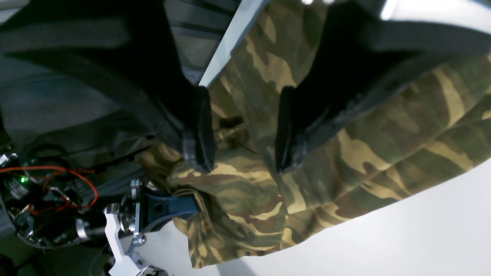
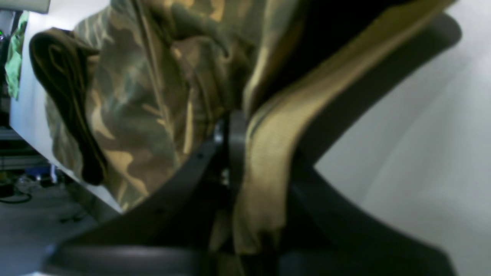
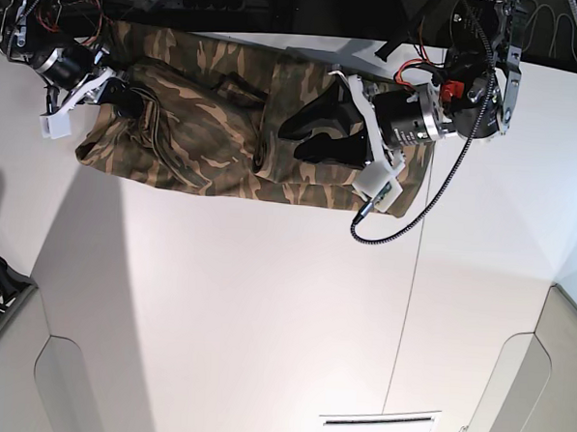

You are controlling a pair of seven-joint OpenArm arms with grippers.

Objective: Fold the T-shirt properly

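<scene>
Mid-fold: I'm holding the T-shirt (image 3: pixel 205 149) collar clamped in the right end effector (image 2: pixel 245 153); left end effector (image 1: pixel 243 130) hovering apart above cloth. Next, probably pinching there.

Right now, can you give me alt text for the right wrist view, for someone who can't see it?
Close up, the right gripper is shut on the tan ribbed collar of the camouflage T-shirt, whose bunched cloth fills the upper left. White table shows on the right, with a strip of floor at lower left.
</scene>
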